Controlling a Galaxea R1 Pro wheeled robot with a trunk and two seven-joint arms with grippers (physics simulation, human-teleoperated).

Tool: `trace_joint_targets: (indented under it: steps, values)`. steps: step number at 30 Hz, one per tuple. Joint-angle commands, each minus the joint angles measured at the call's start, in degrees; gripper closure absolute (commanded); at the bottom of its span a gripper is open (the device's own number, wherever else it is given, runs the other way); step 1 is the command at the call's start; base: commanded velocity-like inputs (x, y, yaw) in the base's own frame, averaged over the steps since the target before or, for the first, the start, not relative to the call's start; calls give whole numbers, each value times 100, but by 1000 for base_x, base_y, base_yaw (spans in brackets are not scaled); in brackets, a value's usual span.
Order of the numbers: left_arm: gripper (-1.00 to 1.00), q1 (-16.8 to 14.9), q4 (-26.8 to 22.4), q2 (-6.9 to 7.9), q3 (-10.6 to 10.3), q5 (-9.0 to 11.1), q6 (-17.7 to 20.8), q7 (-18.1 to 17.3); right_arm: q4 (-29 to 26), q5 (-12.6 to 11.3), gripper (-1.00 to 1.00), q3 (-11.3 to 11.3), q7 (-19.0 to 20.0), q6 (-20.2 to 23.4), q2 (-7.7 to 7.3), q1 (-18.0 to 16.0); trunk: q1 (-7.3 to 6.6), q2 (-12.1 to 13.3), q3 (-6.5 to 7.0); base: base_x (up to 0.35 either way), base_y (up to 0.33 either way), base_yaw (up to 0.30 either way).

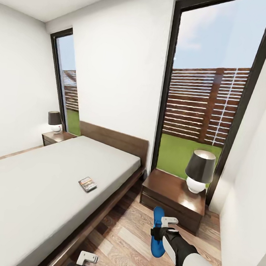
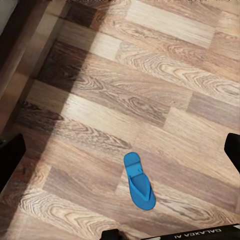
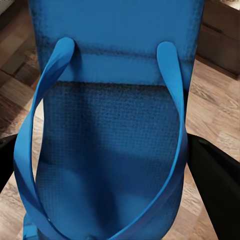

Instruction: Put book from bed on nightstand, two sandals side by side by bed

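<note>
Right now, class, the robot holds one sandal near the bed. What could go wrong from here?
1. The right gripper grips the held sandal by its edges; it could slip and land askew.
2. The other sandal lies alone on the floor, so the pair may end up apart.
3. The nightstand and lamp are close; a swing might hit them.

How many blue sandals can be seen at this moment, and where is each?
2. One sandal is held in the right hand above the floor near the nightstand. The other sandal lies flat on the wood floor below the left hand.
</note>
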Motion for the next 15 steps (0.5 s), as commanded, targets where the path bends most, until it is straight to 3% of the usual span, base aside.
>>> trace_joint_targets:
  steps: [1,15]
  values:
    - [-100,0,-8,2,-49,60,23,22,-11,1,100,6,-19,36,1,1,3,-4,-2,94,-45,0]
    - [-100,0,-8,2,-49,56,23,18,-11,-2,100,15,-24,36,1,1,3,-4,-2,22,-12,0]
